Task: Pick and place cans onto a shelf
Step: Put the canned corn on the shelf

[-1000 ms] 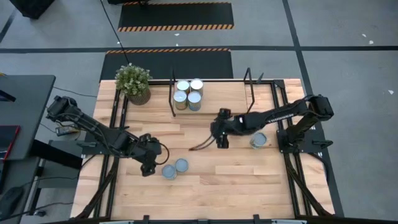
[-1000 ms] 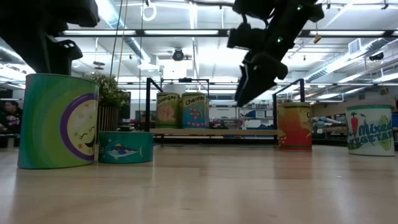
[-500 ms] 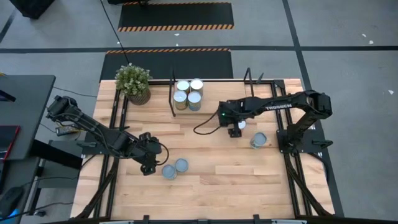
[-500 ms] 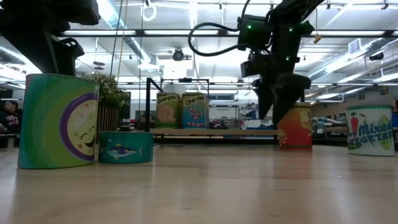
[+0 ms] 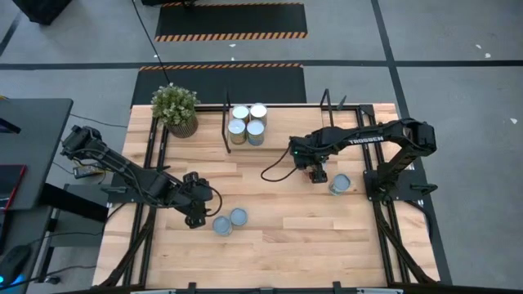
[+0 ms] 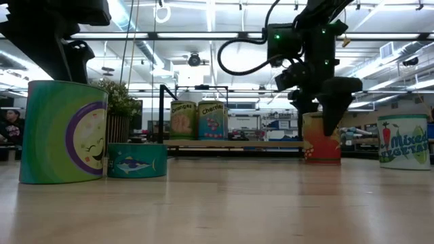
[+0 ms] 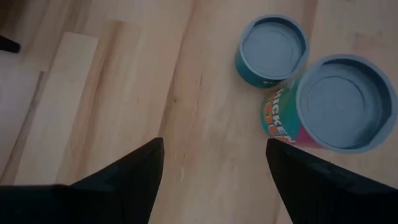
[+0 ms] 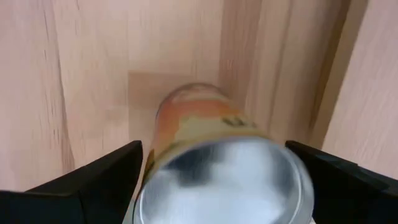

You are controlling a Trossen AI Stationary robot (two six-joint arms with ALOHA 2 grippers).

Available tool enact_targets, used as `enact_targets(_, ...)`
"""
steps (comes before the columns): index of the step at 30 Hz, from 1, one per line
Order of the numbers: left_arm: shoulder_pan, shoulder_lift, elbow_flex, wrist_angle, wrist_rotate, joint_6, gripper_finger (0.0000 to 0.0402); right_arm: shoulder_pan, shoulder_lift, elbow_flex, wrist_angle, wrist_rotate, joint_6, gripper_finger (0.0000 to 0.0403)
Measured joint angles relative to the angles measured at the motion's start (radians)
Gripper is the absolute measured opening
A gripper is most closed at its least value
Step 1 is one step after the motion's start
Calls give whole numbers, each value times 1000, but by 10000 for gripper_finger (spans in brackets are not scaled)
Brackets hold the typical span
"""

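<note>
The right end effector (image 5: 318, 174) swings across from mid-bench to right of centre in the high view and now hangs over the orange can (image 6: 321, 137), fingers spread either side, not yet closed. Four cans (image 5: 247, 124) already stand on the shelf (image 6: 234, 144) at upper centre, so this looks like the next pick

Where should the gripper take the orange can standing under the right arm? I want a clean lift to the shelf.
Grip the orange can across its round side wall, coming straight down from above. It stands upright, and the open right gripper already straddles it.
</note>
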Motion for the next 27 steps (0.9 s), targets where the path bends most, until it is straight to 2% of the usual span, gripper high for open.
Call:
enact_targets(4,0,0,0,0,-9,4,288,0,0,0,-20,0,22,389)
enact_targets(9,0,1,0,0,-17,3,288,0,0,-11,-18,-5,39,349)
enact_targets(13,0,1,0,1,-23,3,288,0,0,-11,-7,-26,129,319)
enact_targets(16,0,1,0,16,-92,46,288,2,1,1,-6,-31,232,316)
enact_targets(21,0,1,1,66,-246,130,288,4,2,105,-17,-26,348,329)
enact_targets(24,0,1,1,82,-289,170,288,5,6,192,-20,-15,330,327)
enact_targets(27,5,1,1,87,-296,175,288,11,47,296,-48,39,283,323)
